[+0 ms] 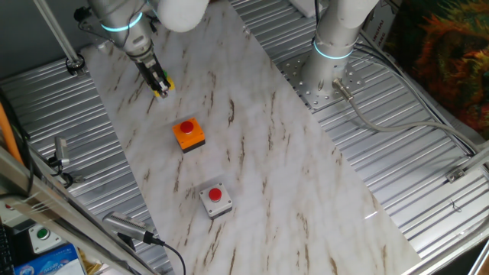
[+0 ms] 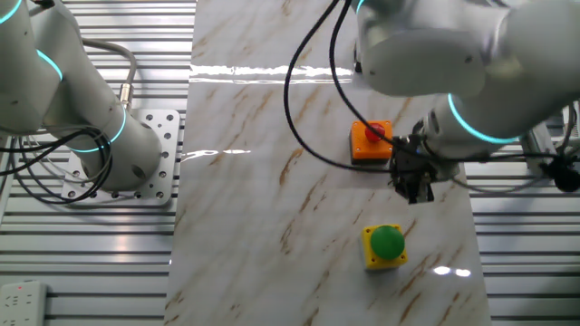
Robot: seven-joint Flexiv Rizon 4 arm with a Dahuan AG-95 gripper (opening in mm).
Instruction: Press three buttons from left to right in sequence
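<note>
Three button boxes stand in a row on the marble board (image 1: 252,153). The yellow box (image 1: 166,88) is mostly hidden behind my gripper (image 1: 158,82) in one fixed view. The other fixed view shows its green button (image 2: 387,241) uncovered, with my gripper (image 2: 415,192) hovering a little beyond it, beside the orange box. The orange box with a red button (image 1: 188,133) sits mid-board and also shows in the other fixed view (image 2: 371,142). The light-grey box with a red button (image 1: 215,197) is nearest the front in one fixed view and hidden by the arm in the other. No view shows a gap between the fingertips.
A second arm's base (image 1: 332,57) stands on the metal table beside the board, and shows in the other fixed view too (image 2: 91,136). A white box with a green button (image 1: 42,237) lies near blue packaging at the lower left. Cables (image 1: 382,122) run over the ribbed metal.
</note>
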